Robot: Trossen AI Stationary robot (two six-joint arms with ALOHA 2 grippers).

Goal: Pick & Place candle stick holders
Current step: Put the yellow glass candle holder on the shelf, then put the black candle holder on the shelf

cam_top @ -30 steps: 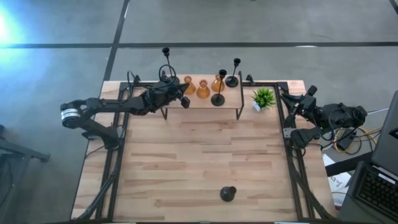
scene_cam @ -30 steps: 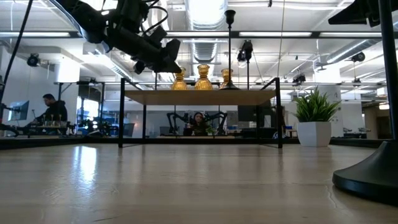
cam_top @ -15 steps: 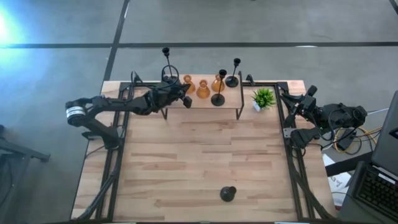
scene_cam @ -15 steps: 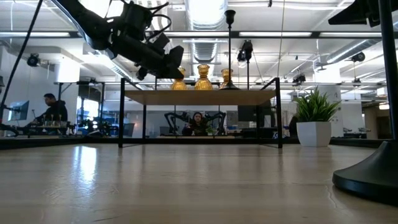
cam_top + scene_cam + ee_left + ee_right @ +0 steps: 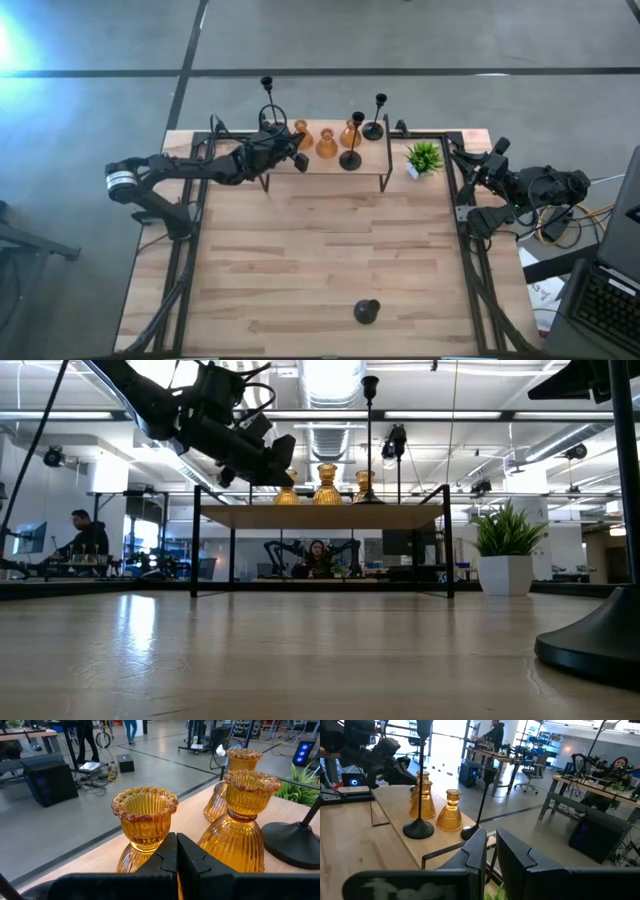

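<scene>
The left gripper (image 5: 297, 160) hangs at the left end of the raised shelf (image 5: 370, 170) at the back of the counter (image 5: 320, 260), its fingers pressed together and holding nothing. Right in front of its tips stands the leftmost amber holder (image 5: 145, 822), so near that the tips overlap its bulb in the left wrist view; whether they touch it cannot be told. The middle amber holder (image 5: 243, 830) stands just beside it and the third amber holder (image 5: 235, 775) behind that. On the shelf's right part stand two black holders (image 5: 351, 150), and another black holder (image 5: 267, 100) rises near the back left corner. A lone black holder (image 5: 366, 312) sits well apart at the counter's front edge. The right gripper (image 5: 470, 175) waits at the counter's right side near the plant (image 5: 424, 157), its fingers nearly together, a thin gap between them.
</scene>
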